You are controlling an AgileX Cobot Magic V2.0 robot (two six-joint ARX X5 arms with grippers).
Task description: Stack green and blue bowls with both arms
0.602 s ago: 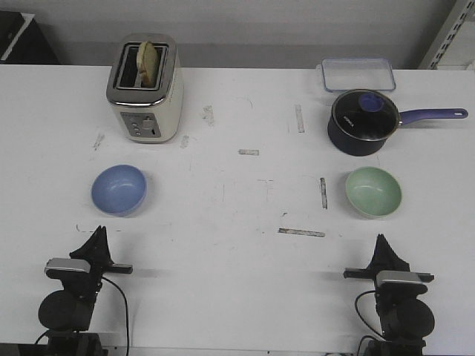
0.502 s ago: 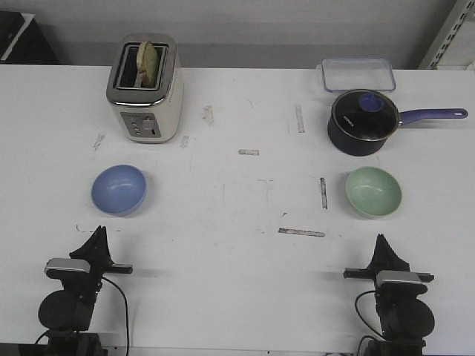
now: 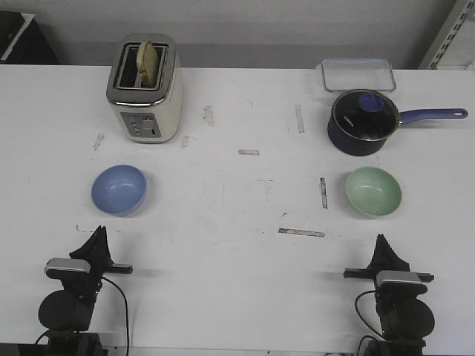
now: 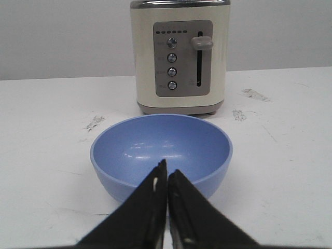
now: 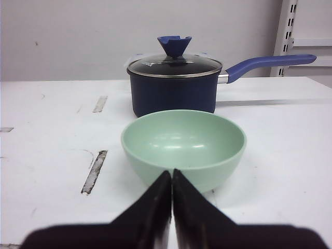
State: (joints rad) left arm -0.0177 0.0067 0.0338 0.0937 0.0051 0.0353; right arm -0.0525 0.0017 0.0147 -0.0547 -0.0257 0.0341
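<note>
The blue bowl (image 3: pixel 119 189) sits upright and empty on the left of the white table; it also shows in the left wrist view (image 4: pixel 161 151). The green bowl (image 3: pixel 373 192) sits upright and empty on the right; it also shows in the right wrist view (image 5: pixel 183 145). My left gripper (image 3: pixel 99 236) is shut and empty, at the table's near edge, short of the blue bowl (image 4: pixel 167 172). My right gripper (image 3: pixel 381 242) is shut and empty, at the near edge, short of the green bowl (image 5: pixel 171 174).
A cream toaster (image 3: pixel 144 89) with a slice of bread stands behind the blue bowl. A dark navy lidded saucepan (image 3: pixel 364 122) with a long handle stands behind the green bowl. A clear lidded box (image 3: pixel 357 74) lies at the back right. Tape marks dot the table (image 3: pixel 237 245).
</note>
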